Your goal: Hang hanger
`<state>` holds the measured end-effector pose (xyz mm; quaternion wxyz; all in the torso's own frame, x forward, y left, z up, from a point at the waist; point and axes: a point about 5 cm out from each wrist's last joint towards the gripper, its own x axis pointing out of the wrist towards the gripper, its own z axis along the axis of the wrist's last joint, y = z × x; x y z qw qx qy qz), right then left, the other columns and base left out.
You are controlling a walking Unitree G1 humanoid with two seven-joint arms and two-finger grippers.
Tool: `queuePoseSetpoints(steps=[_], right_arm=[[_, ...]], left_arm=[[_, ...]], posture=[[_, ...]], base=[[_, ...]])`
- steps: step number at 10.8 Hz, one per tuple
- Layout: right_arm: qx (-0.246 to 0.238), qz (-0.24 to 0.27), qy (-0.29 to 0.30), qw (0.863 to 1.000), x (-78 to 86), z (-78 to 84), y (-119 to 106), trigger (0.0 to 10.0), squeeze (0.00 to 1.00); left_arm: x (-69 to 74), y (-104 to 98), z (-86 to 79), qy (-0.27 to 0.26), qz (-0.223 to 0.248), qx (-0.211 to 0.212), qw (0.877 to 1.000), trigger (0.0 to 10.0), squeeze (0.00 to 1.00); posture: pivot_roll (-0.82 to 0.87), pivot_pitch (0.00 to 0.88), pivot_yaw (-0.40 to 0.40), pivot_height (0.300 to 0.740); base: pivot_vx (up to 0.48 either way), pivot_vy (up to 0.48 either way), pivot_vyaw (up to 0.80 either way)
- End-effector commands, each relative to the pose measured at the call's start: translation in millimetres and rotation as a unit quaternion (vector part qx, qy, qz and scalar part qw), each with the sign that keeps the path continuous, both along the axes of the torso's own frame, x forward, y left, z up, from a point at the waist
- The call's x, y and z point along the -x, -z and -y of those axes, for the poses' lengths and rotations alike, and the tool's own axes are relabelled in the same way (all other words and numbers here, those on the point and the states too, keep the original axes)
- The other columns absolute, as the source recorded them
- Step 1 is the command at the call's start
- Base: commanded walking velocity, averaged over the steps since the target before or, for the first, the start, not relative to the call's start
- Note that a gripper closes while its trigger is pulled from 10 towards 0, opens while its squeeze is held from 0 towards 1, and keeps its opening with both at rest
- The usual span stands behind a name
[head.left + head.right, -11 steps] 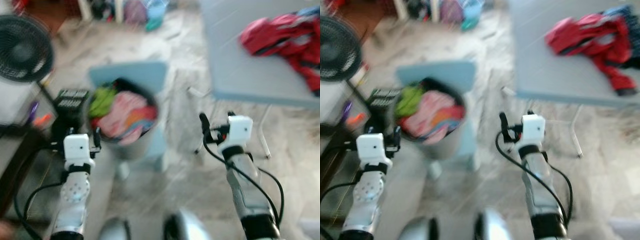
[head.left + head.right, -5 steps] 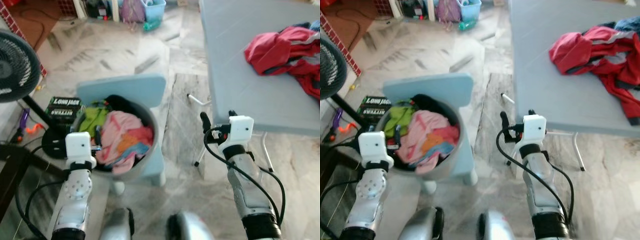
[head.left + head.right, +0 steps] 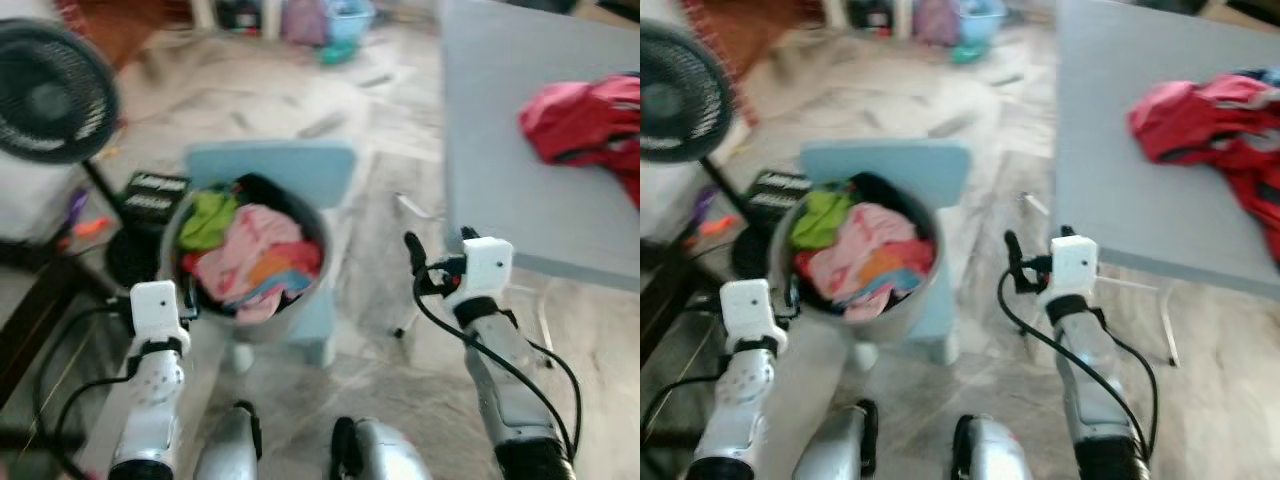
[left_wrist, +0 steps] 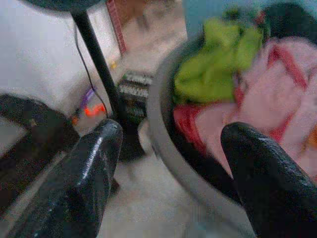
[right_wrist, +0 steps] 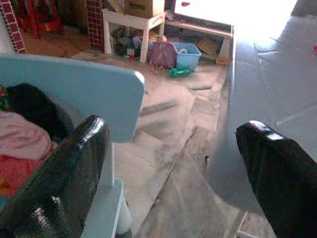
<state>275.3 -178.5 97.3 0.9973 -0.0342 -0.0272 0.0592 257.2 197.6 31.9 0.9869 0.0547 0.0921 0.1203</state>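
The floor is pale marble with grey streaks, and the head pictures are looking a little blurry. A round grey tub (image 3: 245, 262) full of clothes is sitting on a small light blue chair (image 3: 290, 180) just in front of the robot. Inside are a green top (image 3: 208, 218) and pink clothes (image 3: 255, 250). A black fan (image 3: 55, 90) is standing off to the left, and a big grey table (image 3: 1120, 170) is reaching in from the right with a red jacket (image 3: 1210, 115) lying on it. The left gripper (image 4: 168, 168) is hanging right beside the tub's rim, with its two black fingers spread wide and holding nothing. The right gripper (image 5: 173, 163) is floating between the chair and the table edge, with its fingers also spread wide and empty. The hanger is the thing to hang up, but I cannot find one in any picture. It may be hiding under the clothes in the tub, or it may be somewhere else in the room. So I cannot tell which way it is pointing or how its long side is lying. If it is in the tub, the left gripper is the nearer one, and the tub is lying just ahead of it. The robot probably needs to look around more first.
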Motion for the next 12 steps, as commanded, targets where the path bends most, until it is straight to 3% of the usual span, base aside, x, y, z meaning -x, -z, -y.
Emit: queuePoseSetpoints(steps=[1,4,6,7,8,10,11,12], right_arm=[[0.006,0.0,0.009,1.0,3.1,8.2,-2.9,10.0,0.0],[0.016,0.001,0.014,1.0,11.9,14.3,-8.6,10.0,0.0],[0.033,-0.007,-0.012,0.999,26.0,12.7,-10.5,10.0,0.0],[0.04,-0.009,-0.014,0.999,31.9,14.9,-12.4,10.0,0.0],[0.038,-0.012,-0.013,0.999,33.8,17.4,-13.8,10.0,0.0],[0.048,-0.01,-0.019,0.999,33.1,16.3,-19.5,10.0,0.0],[0.049,-0.011,-0.021,0.999,32.5,16.3,-20.8,10.0,0.0],[0.049,-0.014,-0.025,0.998,31.4,16.1,-21.6,10.0,0.0]], left_arm=[[-4.4,10.0,-0.7,-0.005,-0.036,0.02,0.999,10.0,0.0],[-23.8,7.3,-2.2,0.022,-0.042,0.038,0.998,10.0,0.0],[-29.9,8.9,10.5,0.058,-0.047,0.048,0.996,10.0,0.0],[-32.9,10.2,24.6,0.089,-0.044,0.063,0.993,10.0,0.0],[-36.1,9.1,35.8,0.102,-0.042,0.073,0.991,10.0,0.0],[-36.7,18.2,47.2,0.105,-0.078,0.085,0.988,10.0,0.0],[-35.9,19.2,45.8,0.099,-0.075,0.098,0.987,2.1,0.0],[-33.9,21.9,40.1,0.086,-0.078,0.101,0.988,0.0,0.0]], posture=[[-0.05,0.234,-0.1,0.74],[-0.1,0.262,-0.123,0.74],[-0.14,0.291,-0.142,0.74],[-0.16,0.3,-0.15,0.74],[-0.17,0.301,-0.16,0.74],[-0.19,0.294,-0.166,0.74],[-0.19,0.291,-0.168,0.74],[-0.18,0.288,-0.167,0.74]], base=[[0.0,0.0,0.0],[0.0,0.0,0.0],[0.0,0.0,0.0],[0.0,0.0,0.0],[0.0,0.0,0.0],[0.0,0.0,0.0],[0.0,0.0,0.0],[0.0,0.0,0.0]])
